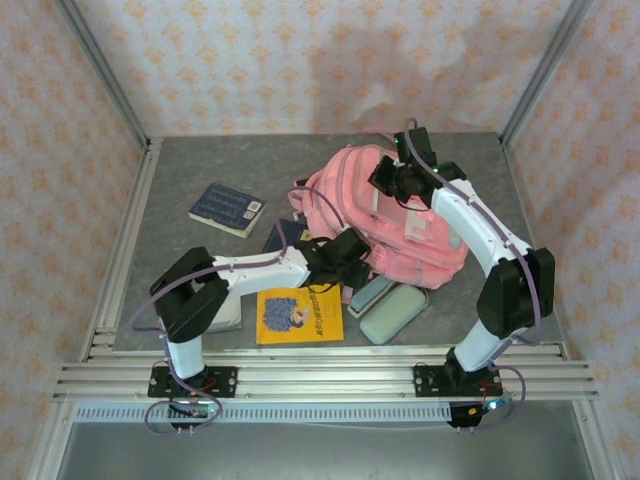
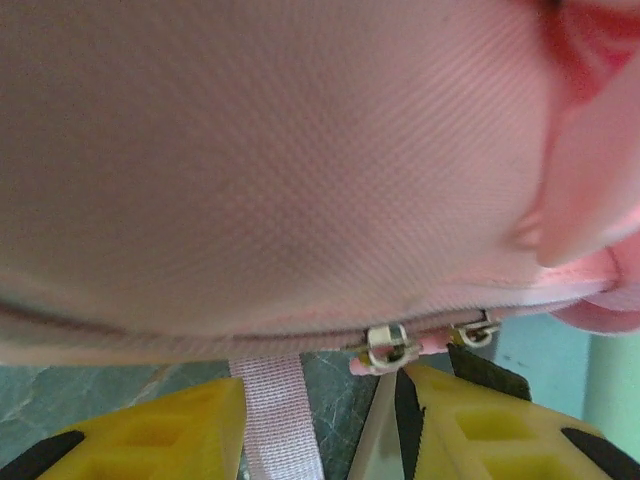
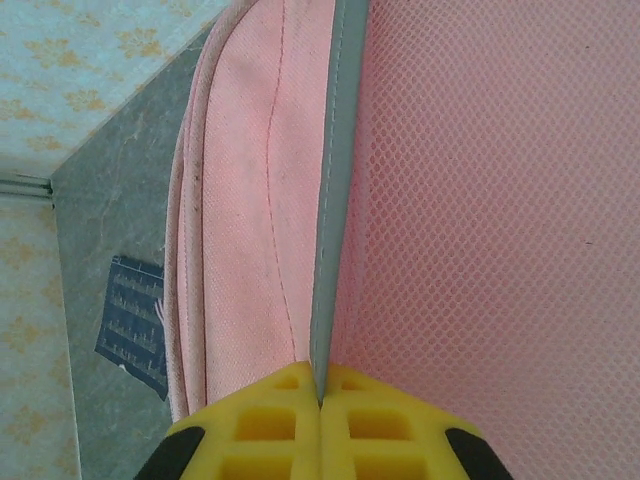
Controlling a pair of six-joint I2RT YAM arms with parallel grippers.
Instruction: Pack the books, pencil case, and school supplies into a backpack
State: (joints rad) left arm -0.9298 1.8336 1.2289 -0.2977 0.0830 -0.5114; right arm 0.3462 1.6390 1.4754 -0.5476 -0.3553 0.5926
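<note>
Two yellow fingers (image 2: 150, 440) of the left gripper (image 2: 322, 440) stand spread, w/ nothing clamped btw them. The backpack (image 1: 425, 235) is right in front of them. Its pink fabric bulges just above the tips, a pink webbing strap (image 2: 272, 410) lies in the gap, and two metal zip pulls (image 2: 388, 346) sit at the seam just above the right-hand finger's inner edge, not gripped. From above, we see this gripper at the bag's near-left edge.

The right gripper (image 3: 322, 400) is at the far top of the bag. Its fingers are pressed together, pinching the grey edging strip (image 3: 330, 200) that runs btw the smooth pink panel and the mesh panel.

The backpack lies on the table (image 1: 190, 165), right of centre. We can't tell what's inside it. Outside it, on the table:
- one navy book (image 1: 228, 208), far left
- a 2nd navy book (image 1: 284, 237), partly hidden
- the yellow book (image 1: 298, 315) and a pale book (image 1: 230, 318), at the near edge
- the mint pencil case (image 1: 393, 313), just beside the bag's near side, w/ a slim teal bar (image 1: 370, 293) alongside
</note>
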